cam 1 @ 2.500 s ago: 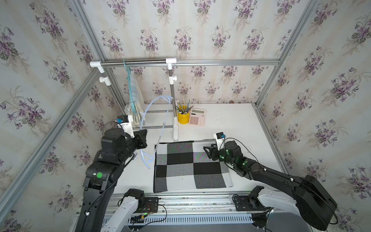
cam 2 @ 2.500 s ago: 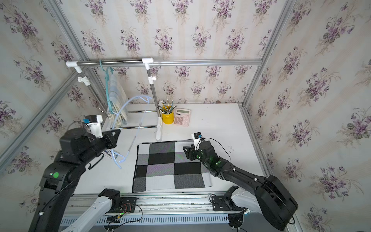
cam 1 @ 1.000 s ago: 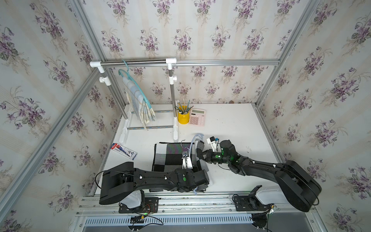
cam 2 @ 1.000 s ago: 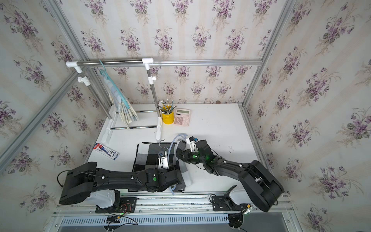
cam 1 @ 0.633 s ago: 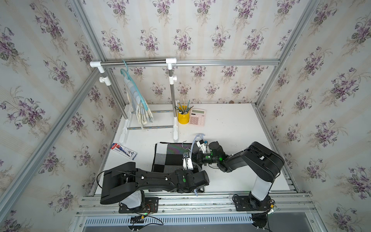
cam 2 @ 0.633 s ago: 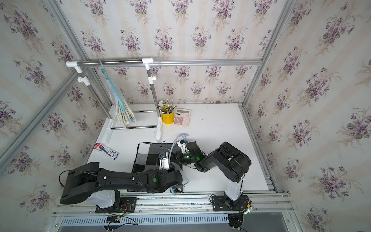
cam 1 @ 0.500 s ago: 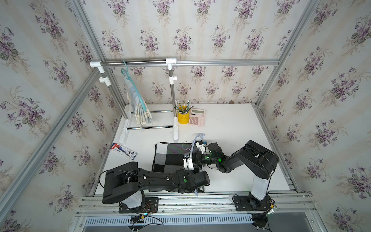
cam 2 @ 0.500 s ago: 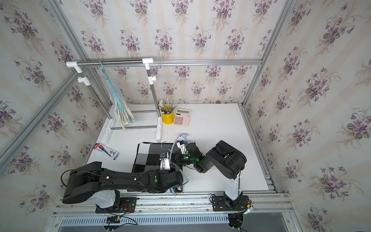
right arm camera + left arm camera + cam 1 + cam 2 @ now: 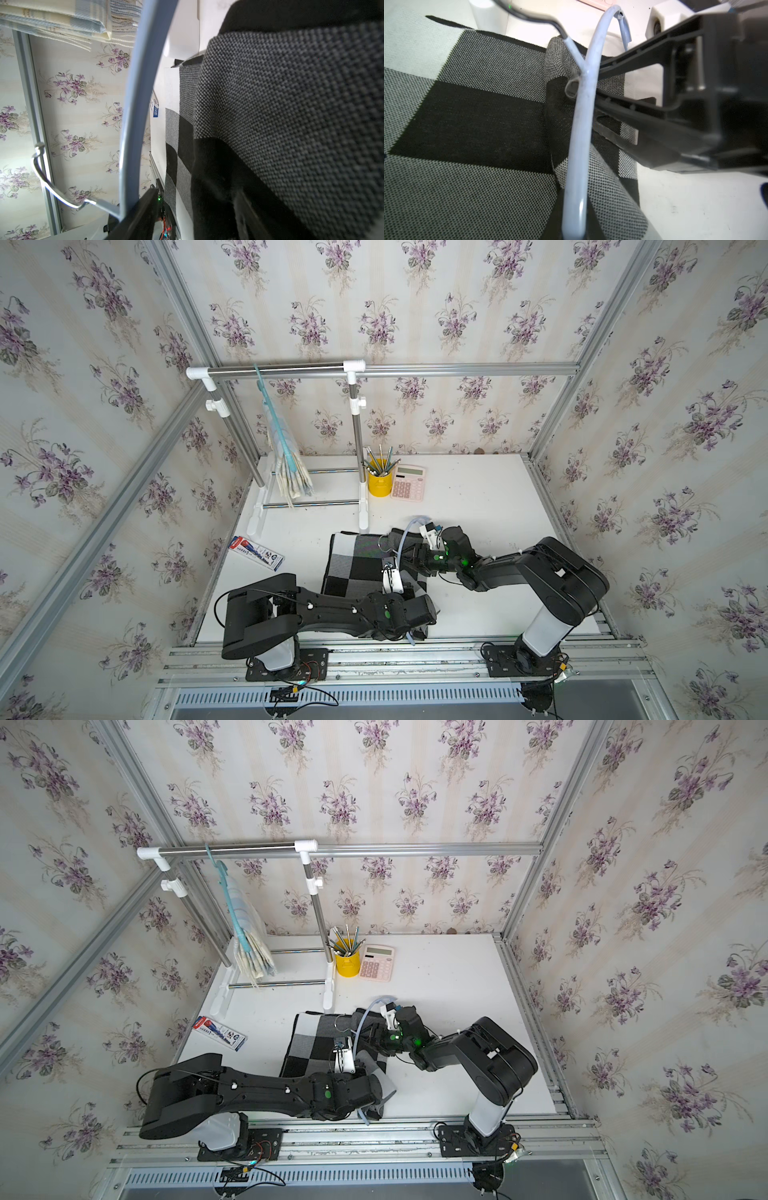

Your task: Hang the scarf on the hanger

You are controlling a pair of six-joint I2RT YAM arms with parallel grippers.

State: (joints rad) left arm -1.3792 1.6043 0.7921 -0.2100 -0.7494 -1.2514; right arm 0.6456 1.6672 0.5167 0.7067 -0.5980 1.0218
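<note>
While my left gripper (image 9: 572, 232) has its jaws pinched on the near end of the pale blue hanger (image 9: 581, 124), the hanger's long axis runs near-to-far above the right side of the black, grey and white checked scarf (image 9: 357, 568), which lies mid-table (image 9: 478, 497). The scarf's right edge is bunched into a raised fold under the hanger's arm. I cannot tell whether it wraps a lower bar. The right gripper (image 9: 411, 559), the farther arm, sits just right of the fold, jaws spread with no knit draped on them.
</note>
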